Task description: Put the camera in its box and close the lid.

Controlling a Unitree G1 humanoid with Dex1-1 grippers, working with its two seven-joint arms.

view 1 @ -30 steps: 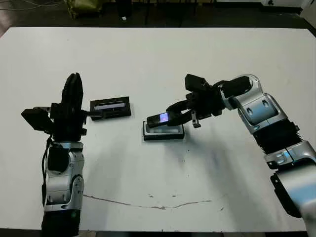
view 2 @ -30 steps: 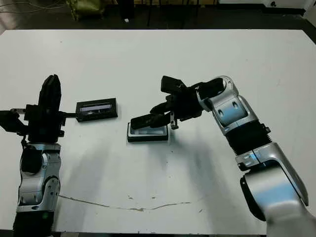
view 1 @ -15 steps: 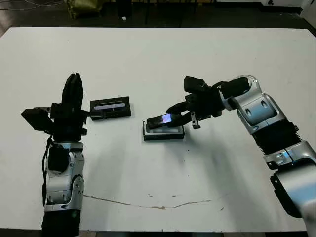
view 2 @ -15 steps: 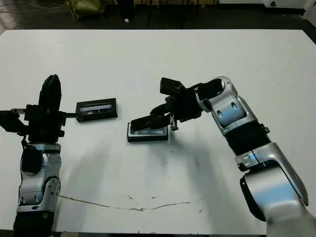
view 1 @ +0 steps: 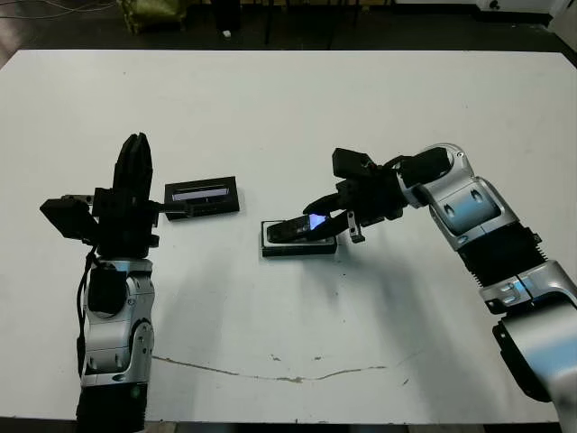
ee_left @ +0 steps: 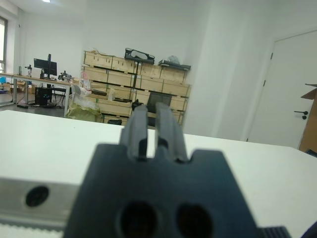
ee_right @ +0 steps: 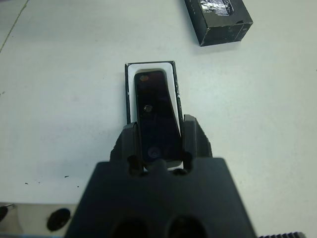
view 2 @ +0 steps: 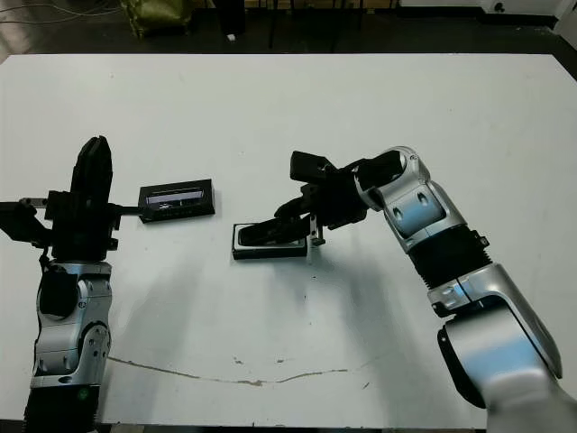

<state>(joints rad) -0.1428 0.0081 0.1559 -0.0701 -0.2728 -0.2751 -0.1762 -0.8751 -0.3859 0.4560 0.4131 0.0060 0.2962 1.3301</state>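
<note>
- Camera (ee_right: 157, 119): a slim black bar held lengthwise between the two fingers of the right gripper (ee_right: 157, 148), directly over the box (view 1: 298, 246) near the middle of the table (view 1: 288, 99). Its far end is low, at or in the white lining, though contact cannot be confirmed. Its bright patch faces up at the gripped end, which is still raised. Held along the tray's long axis, it can settle straight in.
- Right gripper: fingers narrow, clamped on the camera's two long edges. The arm reaches in from the right at a shallow slope, which explains the camera's tilt.
- Box: lies open with its long side left to right. Lowering the raised end should seat the camera flat before the fingers let go; a skewed drop could leave it resting on a wall.
- Lid (view 1: 203, 196): flat on the table just left of the box and a little behind it, a small gap away, pale strip facing up. It awaits the closing step.
- Left gripper (view 1: 135, 176): raised just left of the lid, pointing forward and slightly up, fingers nearly together and holding nothing. It appears to be parked clear of the placing arm.
</note>
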